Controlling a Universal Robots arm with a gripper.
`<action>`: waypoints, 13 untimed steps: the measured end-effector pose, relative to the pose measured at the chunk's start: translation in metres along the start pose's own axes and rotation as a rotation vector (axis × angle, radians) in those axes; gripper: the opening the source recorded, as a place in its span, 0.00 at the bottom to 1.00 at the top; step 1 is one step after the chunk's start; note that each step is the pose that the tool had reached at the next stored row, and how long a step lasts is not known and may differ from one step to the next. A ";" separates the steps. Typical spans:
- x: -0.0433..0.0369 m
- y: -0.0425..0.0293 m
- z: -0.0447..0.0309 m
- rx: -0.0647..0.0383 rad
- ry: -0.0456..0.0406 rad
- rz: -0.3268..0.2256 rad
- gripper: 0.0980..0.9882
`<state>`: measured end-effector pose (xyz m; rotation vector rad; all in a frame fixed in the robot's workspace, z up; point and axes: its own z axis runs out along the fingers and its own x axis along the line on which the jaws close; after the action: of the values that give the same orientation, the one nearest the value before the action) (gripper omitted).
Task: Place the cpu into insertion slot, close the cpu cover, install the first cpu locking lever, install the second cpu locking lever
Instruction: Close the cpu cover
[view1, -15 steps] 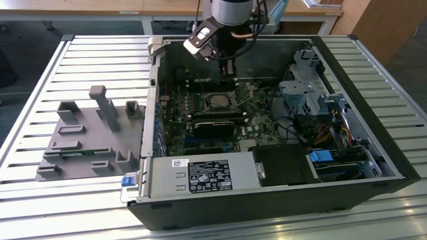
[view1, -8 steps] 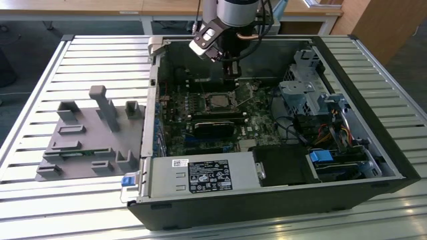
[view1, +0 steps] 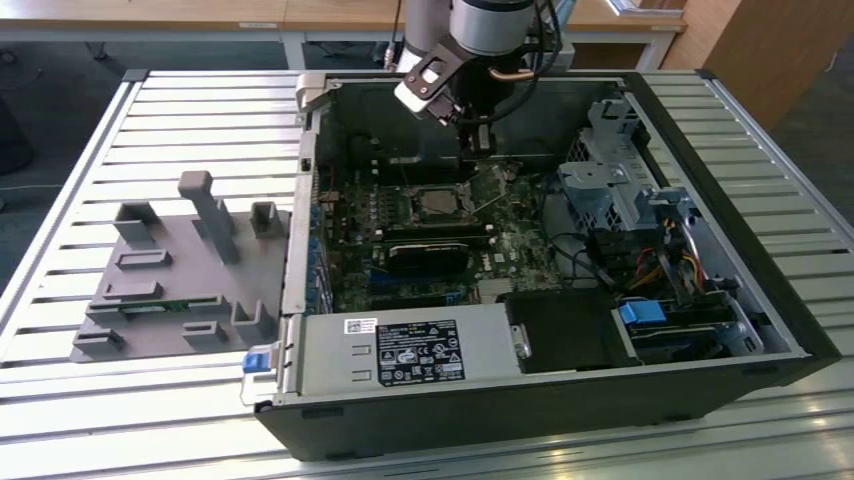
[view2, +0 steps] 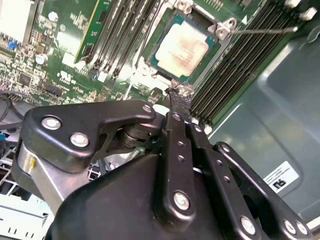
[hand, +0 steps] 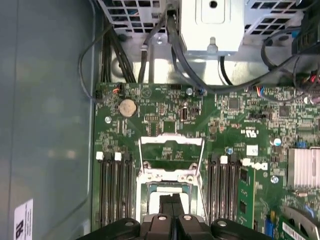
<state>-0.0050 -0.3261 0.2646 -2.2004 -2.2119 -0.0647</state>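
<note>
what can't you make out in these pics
First wrist view: the fingers cover part of the cpu, so its seating along that side is hidden.
Second wrist view: the gripper blocks the board under it with its own body; whether the fingers touch anything cannot be told.
Exterior view: the insertion slot is too small to read any print on the cpu in it.

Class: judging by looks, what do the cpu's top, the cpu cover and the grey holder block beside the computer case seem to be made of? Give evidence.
The cpu: top looks like metal, pale satin silver with soft glare.
The cpu cover: apparently thin stamped sheet metal, bright, glinting at its edges.
The holder block: probably plastic; uniform matte grey, chunky moulded shapes, no shine.
</note>
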 end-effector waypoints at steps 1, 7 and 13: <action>0.0000 0.0013 0.0001 0.000 0.0001 0.000 0.02; 0.0000 0.0076 -0.0001 0.000 0.0001 0.000 0.02; -0.0001 0.0212 0.0000 0.001 -0.0001 0.000 0.02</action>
<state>0.0161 -0.3260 0.2649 -2.2001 -2.2117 -0.0639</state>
